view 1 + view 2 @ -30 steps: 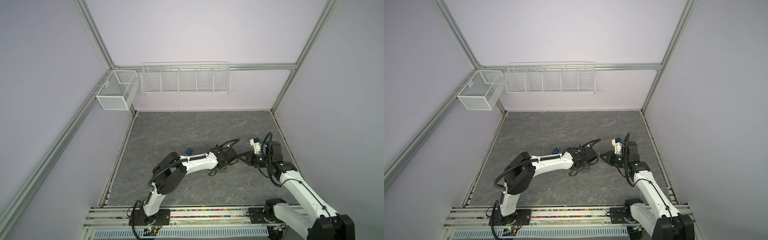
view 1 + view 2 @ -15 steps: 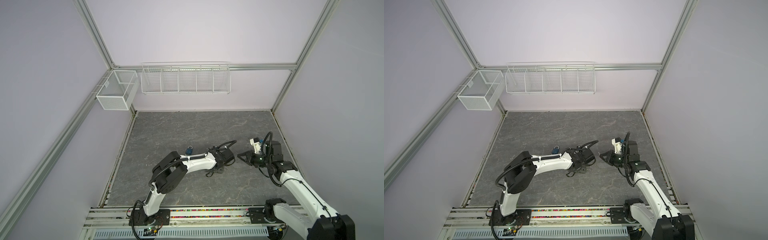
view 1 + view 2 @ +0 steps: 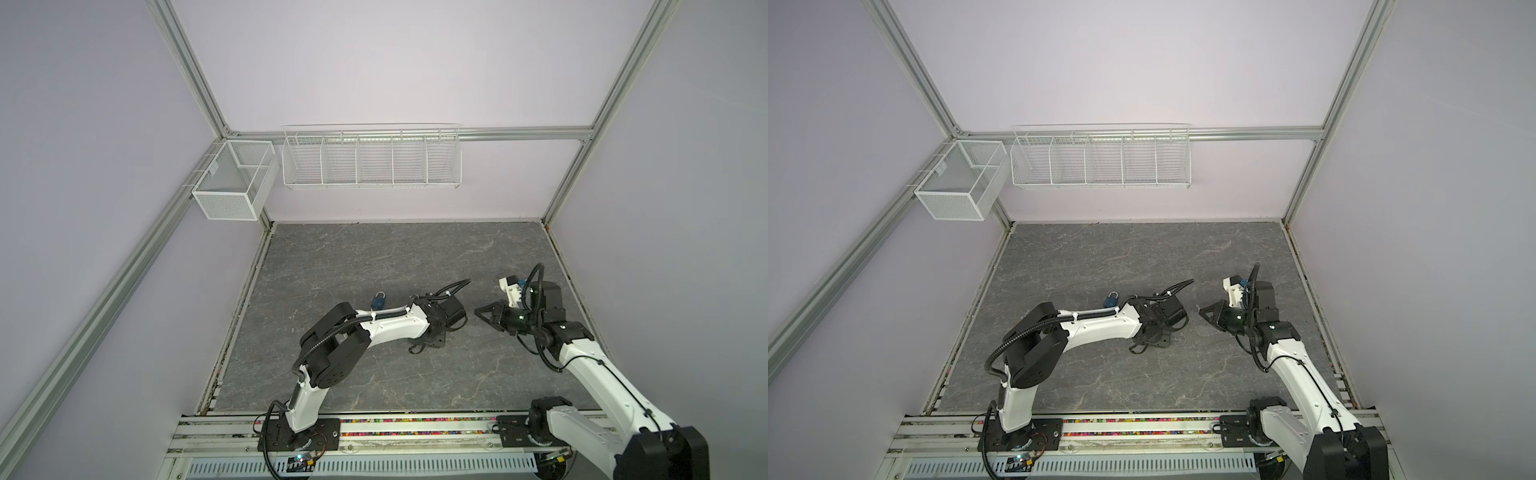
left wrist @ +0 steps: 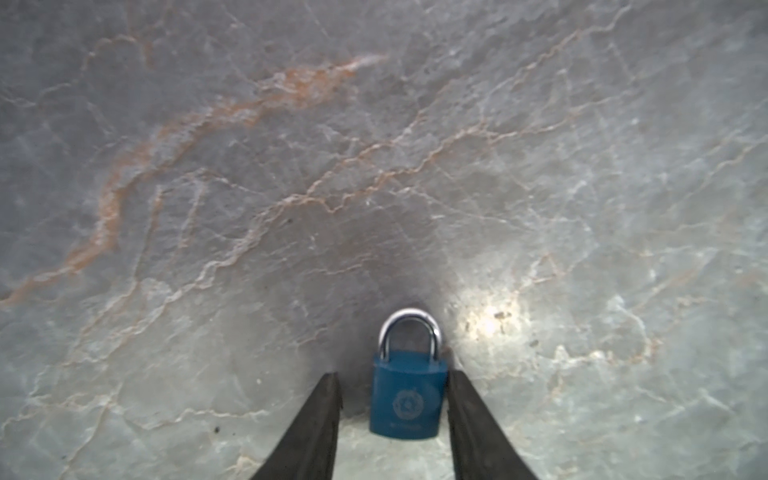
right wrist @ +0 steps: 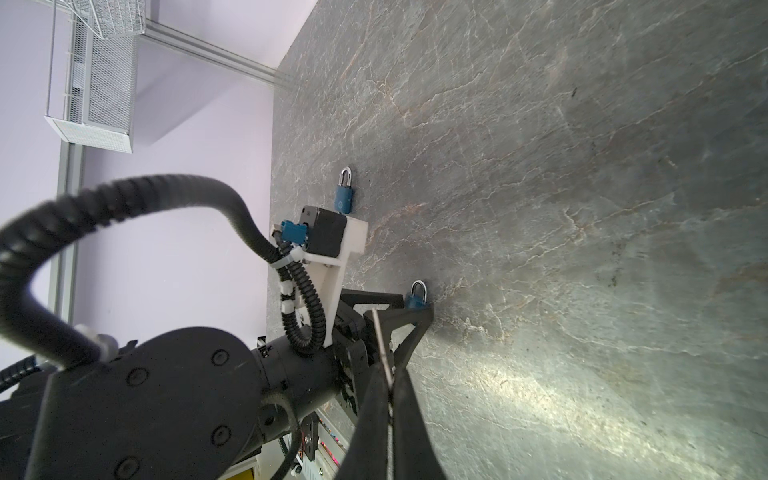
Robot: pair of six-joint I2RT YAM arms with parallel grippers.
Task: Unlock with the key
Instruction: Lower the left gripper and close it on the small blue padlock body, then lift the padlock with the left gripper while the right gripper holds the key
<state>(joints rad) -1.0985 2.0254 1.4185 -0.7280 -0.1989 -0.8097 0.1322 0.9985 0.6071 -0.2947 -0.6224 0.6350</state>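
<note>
Noted bare far half of surface [image 3: 395, 253], open to either hand. Barred mid-surface by left arm [image 3: 386, 328], stretched low. Logged padlock [image 3: 378, 300] just behind forearm. Left only narrow gap to right hand [image 3: 478, 311], with jutting key [image 5: 382, 349].

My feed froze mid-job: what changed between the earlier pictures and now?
The left tool drew back slightly and narrowed its jaws around the small blue padlock with a silver shackle: touching on one side, gap on the other, not gripped yet. Unchanged: right tool shut on the thin metal key, second blue padlock lying on the grey stone-pattern table.
</note>
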